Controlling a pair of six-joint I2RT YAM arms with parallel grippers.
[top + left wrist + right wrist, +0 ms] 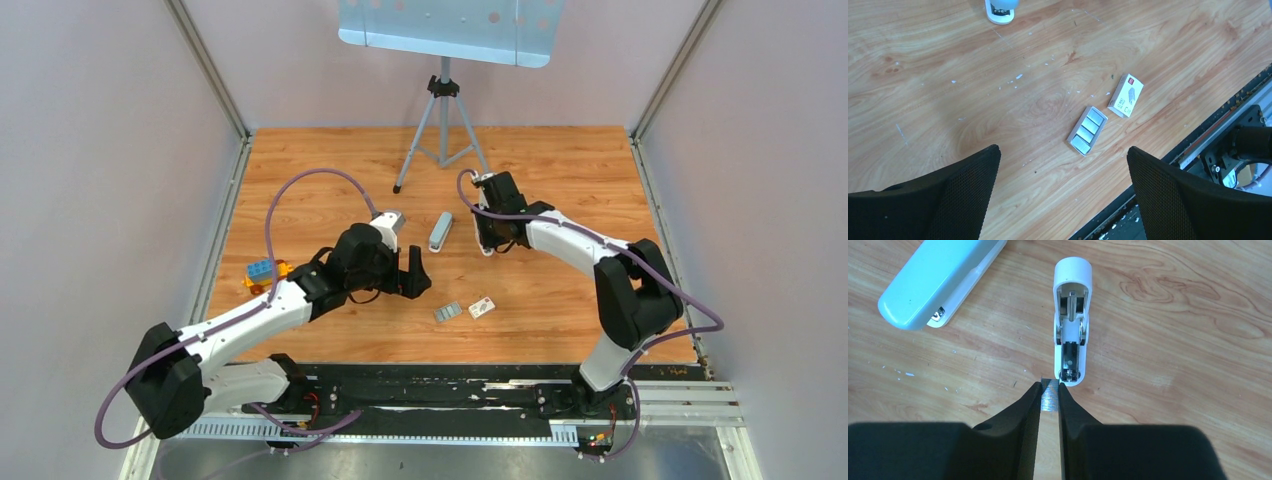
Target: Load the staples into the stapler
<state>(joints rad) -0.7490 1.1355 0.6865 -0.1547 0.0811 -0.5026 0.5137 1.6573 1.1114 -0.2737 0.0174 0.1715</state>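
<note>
My right gripper (pixel 1049 386) is shut on the staples (pixel 1049 399), a small grey metallic block held just above the near end of the open white stapler. A second, light blue stapler (pixel 938 280) lies to the upper left. In the top view the blue stapler (pixel 441 231) lies left of the right gripper (pixel 489 243). My left gripper (pixel 1062 150) is open and empty, hovering above the table near a small white tray of staple blocks (pixel 1087 130).
A white carton with a red mark (pixel 1126 95) lies beside the tray; both show in the top view (pixel 482 307). A tripod (pixel 441 130) stands at the back. A blue and orange toy (pixel 262 272) sits at the left. The table's black front rail (pixel 1228 115) is close.
</note>
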